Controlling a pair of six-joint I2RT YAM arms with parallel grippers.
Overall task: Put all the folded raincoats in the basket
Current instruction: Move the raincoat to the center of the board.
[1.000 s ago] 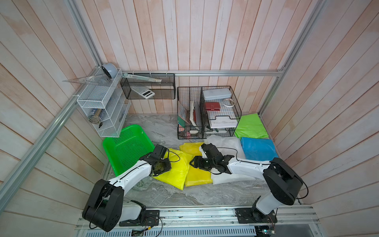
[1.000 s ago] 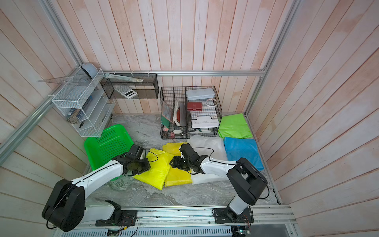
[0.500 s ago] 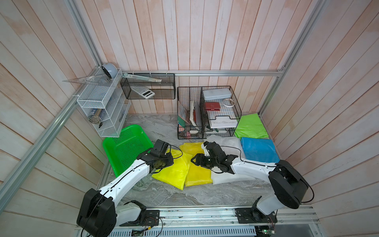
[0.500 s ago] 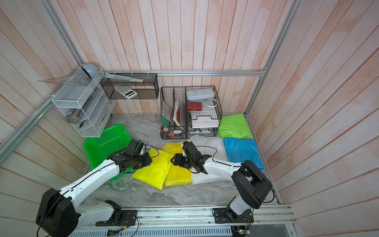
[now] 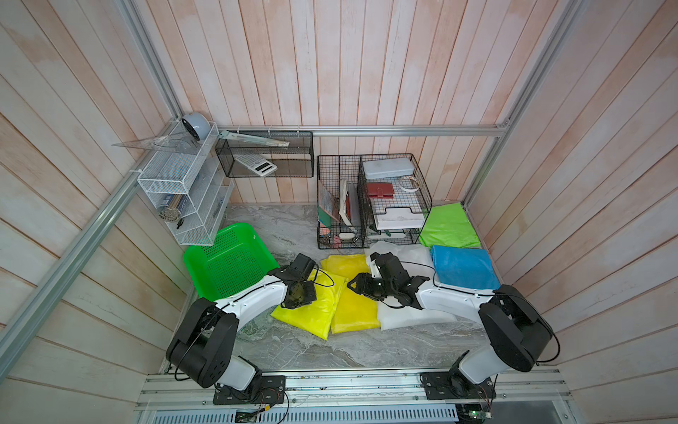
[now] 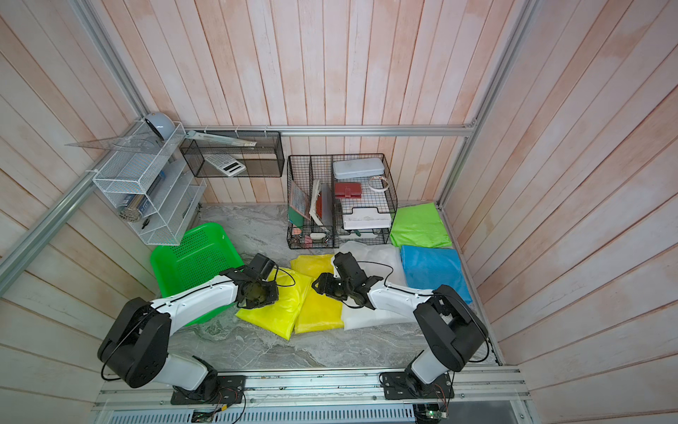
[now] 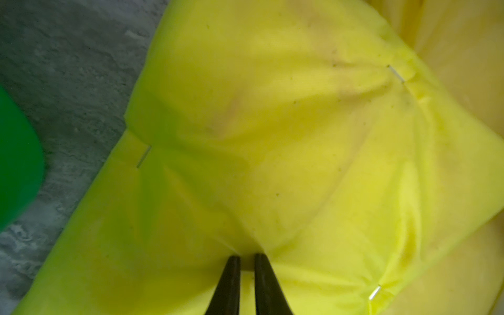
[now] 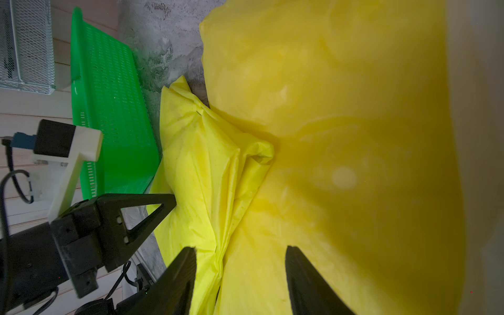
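Marble tabletop where the lemon-yellow folded raincoat (image 5: pixel 315 312) lies just beside the green basket (image 5: pixel 227 257), pinched by the left gripper (image 7: pixel 246 256), while the right gripper (image 8: pixel 241 248) hovers nearby with jaws apart, and a black wire rack (image 5: pixel 361 183) beyond the basket holds books.

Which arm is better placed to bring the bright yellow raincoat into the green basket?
Left, I judge. The left gripper pinches the bright yellow raincoat, and the basket lies on that arm's side. The right gripper is open, holding nothing.
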